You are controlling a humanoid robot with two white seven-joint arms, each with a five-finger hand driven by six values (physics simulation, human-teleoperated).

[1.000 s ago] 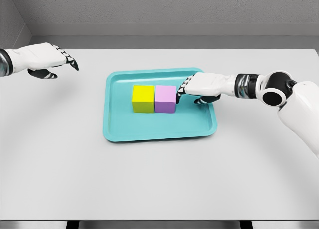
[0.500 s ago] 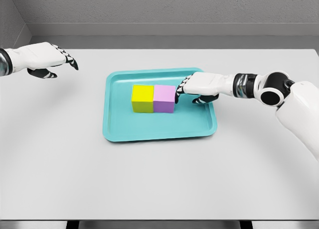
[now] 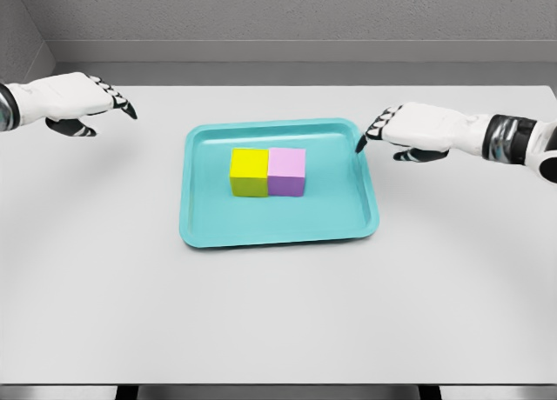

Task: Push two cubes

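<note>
In the head view, the right hand (image 3: pixel 409 132) hovers over the teal tray's (image 3: pixel 278 230) right rim, fingers relaxed and holding nothing; the pink cube (image 3: pixel 286 171) and the touching yellow cube (image 3: pixel 249 172) sit to its left. Any further push should probably run low and square on the pink cube's right face. The left hand (image 3: pixel 74 104) hangs far left, loosely spread and empty, both forearms cut off by the frame.

A shallow teal tray (image 3: pixel 277 232) with a raised rim and rounded corners lies flat near the middle of a pale grey worktop (image 3: pixel 278 313), with a grey wall (image 3: pixel 287 17) behind.
</note>
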